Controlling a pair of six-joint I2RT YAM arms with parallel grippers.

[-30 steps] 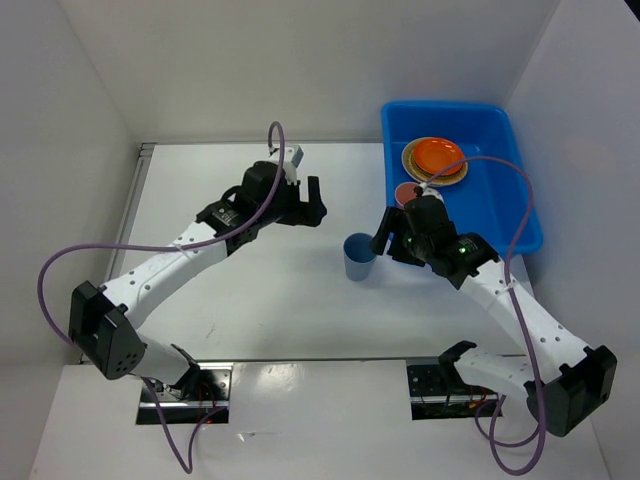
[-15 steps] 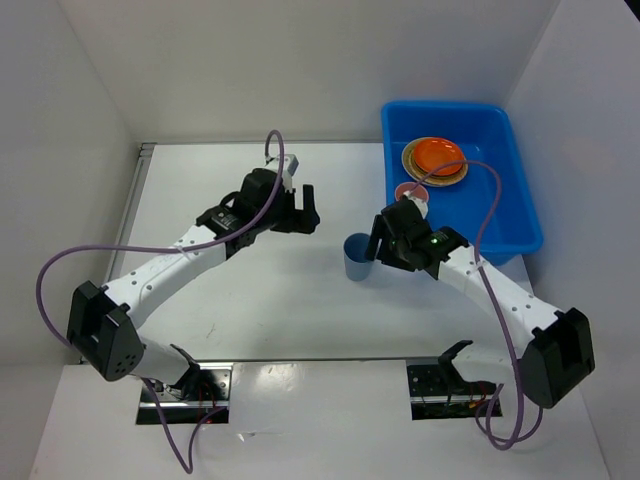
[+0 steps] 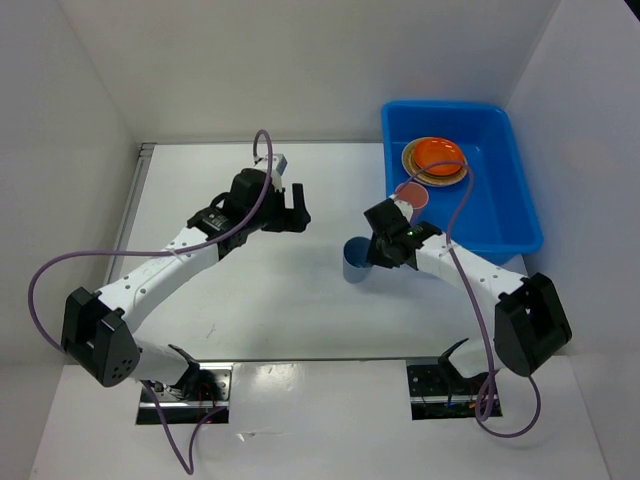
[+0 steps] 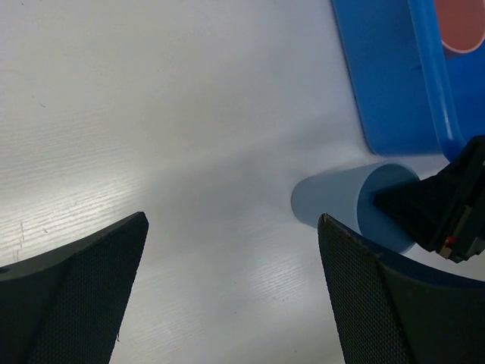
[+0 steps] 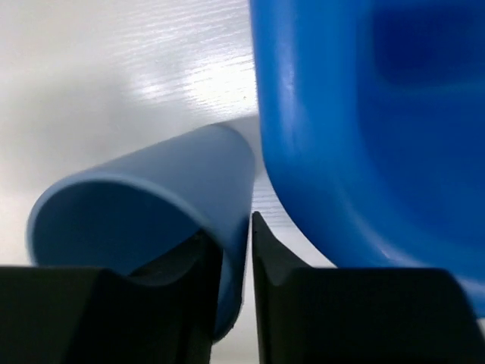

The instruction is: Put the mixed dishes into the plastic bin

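A blue cup (image 3: 357, 262) (image 5: 151, 205) stands on the white table just left of the blue plastic bin (image 3: 500, 205) (image 5: 364, 114). My right gripper (image 3: 376, 250) (image 5: 236, 236) is shut on the cup's wall, one finger inside the cup and one outside. In the bin lie an orange plate (image 3: 437, 154) on a tan plate (image 3: 420, 172), with a pink cup (image 3: 410, 195) (image 4: 458, 23) near the bin's left wall. My left gripper (image 3: 297, 206) (image 4: 233, 221) hangs open over bare table, left of the blue cup (image 4: 341, 199).
White walls close in the table at the back and both sides. The bin's left wall (image 4: 386, 83) stands right beside the cup. Purple cables loop off both arms.
My right gripper moved left to the blue cup and its jaws closed on the cup's wall. The left arm drew back a little to the left, still open.
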